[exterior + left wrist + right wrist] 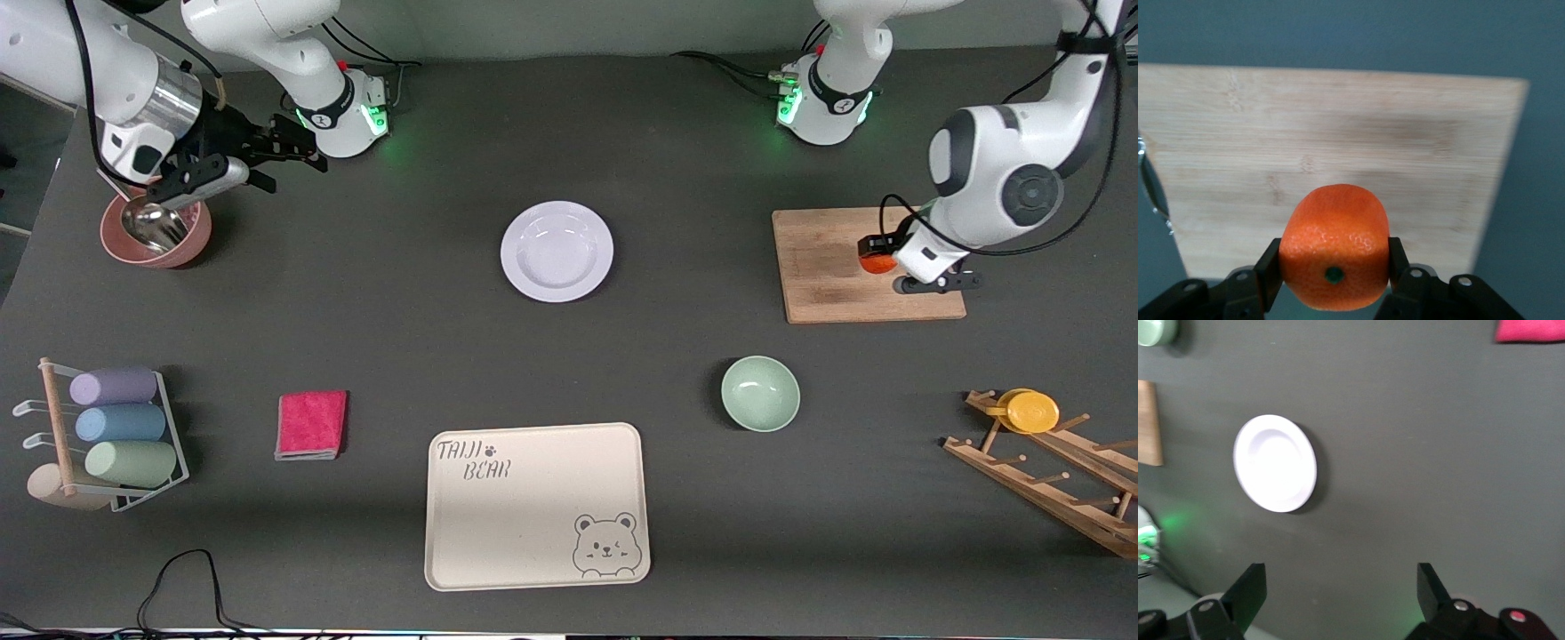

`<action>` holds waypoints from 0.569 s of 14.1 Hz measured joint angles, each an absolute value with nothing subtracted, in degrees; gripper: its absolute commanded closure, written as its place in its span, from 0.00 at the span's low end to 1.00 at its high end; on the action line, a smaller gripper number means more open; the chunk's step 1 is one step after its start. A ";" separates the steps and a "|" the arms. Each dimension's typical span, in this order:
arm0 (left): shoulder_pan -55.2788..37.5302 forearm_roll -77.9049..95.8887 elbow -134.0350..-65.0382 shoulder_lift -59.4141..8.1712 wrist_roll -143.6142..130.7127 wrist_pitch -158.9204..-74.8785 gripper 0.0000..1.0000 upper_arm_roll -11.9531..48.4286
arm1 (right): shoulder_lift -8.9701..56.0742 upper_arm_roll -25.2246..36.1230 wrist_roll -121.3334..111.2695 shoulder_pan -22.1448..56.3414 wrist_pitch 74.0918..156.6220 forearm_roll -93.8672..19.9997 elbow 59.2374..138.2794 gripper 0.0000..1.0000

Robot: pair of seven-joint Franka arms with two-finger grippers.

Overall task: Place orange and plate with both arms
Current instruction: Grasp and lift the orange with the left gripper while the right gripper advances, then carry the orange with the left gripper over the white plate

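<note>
On a dark grey worktop (pixel 676 160), the left arm's pincer (pixel 1334 267) is clamping a small, round, bright-orange fruit (pixel 1335 253) between its black fingers (pixel 1269 273), gripping it over a pale wooden cutting board (pixel 1338 147) at the left arm's end of the worktop. In the front view the orange (pixel 876 263) is showing just beside the arm's white wrist, over the part of the board (pixel 827 267) that is farther from the front camera.

The right arm's pincer (pixel 267 147) is waiting in the air with its fingers (pixel 1248 590) spread wide and holding nothing, hanging beside a pinkish-brown bowl with a shiny metal inside (pixel 156 233) at the right arm's end of the worktop.

The round, glossy white plate (pixel 557 251) is lying flat on the bare worktop about midway between the two arms, well apart from both pincers; the right wrist view is showing it too (pixel 1275 463).

Nearer to the front camera, a cream rectangular tray printed with a bear (pixel 537 506) is sitting between a folded pink cloth (pixel 311 424) and a pale-green bowl (pixel 760 393). A wire rack of pastel cups (pixel 116 436) and a wooden peg rack carrying a flat yellow-orange cup (pixel 1031 412) are standing at the two ends.
</note>
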State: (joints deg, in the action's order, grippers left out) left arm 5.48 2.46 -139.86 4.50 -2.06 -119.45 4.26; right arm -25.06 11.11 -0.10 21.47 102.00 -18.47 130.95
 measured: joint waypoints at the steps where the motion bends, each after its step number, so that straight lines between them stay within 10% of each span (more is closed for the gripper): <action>1: 4.65 4.42 -136.47 6.03 -2.69 -114.67 0.88 4.49 | -25.09 11.82 -2.07 21.48 103.88 -21.21 133.05 0.00; 8: -6.98 13.84 -119.17 10.16 -33.86 -98.44 0.88 15.67 | -24.21 18.21 -22.13 21.48 114.76 -44.45 149.85 0.00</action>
